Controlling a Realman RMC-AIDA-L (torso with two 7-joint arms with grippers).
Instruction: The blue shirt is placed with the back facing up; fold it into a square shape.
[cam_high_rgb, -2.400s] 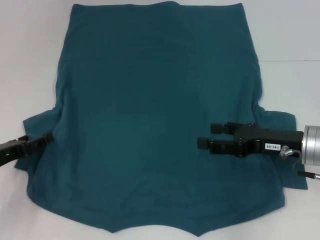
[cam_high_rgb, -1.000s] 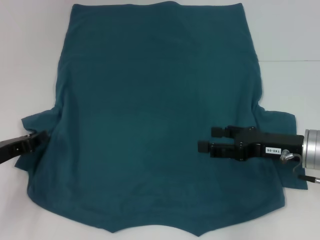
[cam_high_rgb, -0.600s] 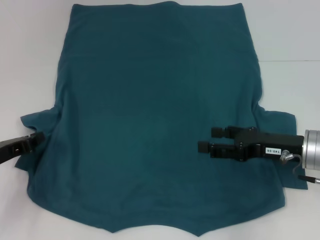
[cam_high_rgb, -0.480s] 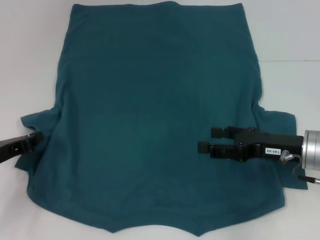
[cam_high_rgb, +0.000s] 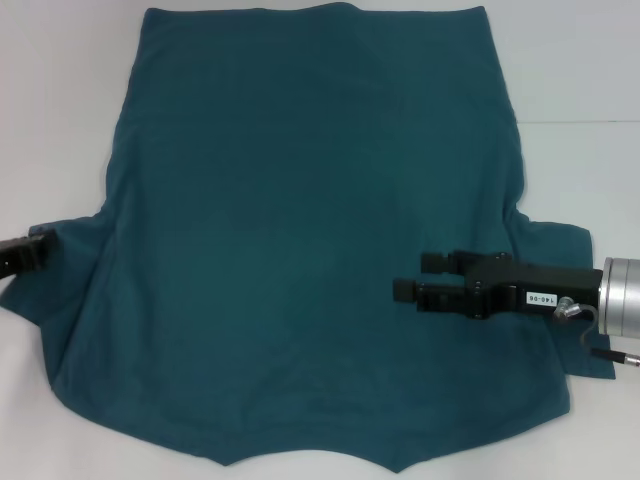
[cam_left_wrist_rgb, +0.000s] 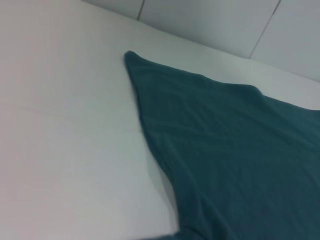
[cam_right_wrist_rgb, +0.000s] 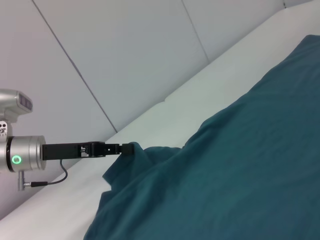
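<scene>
**A:** What was shown, and how far had the fold been taken?

**B:** A blue shirt (cam_high_rgb: 320, 240) was seen spread flat on a white table (cam_high_rgb: 580, 70), back up, filling most of the head view. The hem was laid at the far side and the neck notch at the near edge. No fold had been made. The body was flat and both sleeves were out to the sides. Only the left sleeve (cam_high_rgb: 60, 270) had been disturbed: it was drawn outward and raised a little at its tip. Every fold was judged to be left to do.

**A:** How were the jaws held?

**B:** The left gripper (cam_high_rgb: 40, 250) was seen at the left edge of the head view, at the sleeve's tip. In the right wrist view the same gripper (cam_right_wrist_rgb: 127, 148) was shown farther off, its tip at a peak of lifted cloth, so it was judged to be clamped on the sleeve. The jaws themselves were seen closed.

**A:** And the right one?

**B:** The right gripper (cam_high_rgb: 420, 276) was held over the shirt's right side, pointing inward, near the right sleeve (cam_high_rgb: 555, 250). Its two fingers were seen apart, with a clear gap between them. Nothing was gripped. Whether the cloth below was touched could not be told.
</scene>
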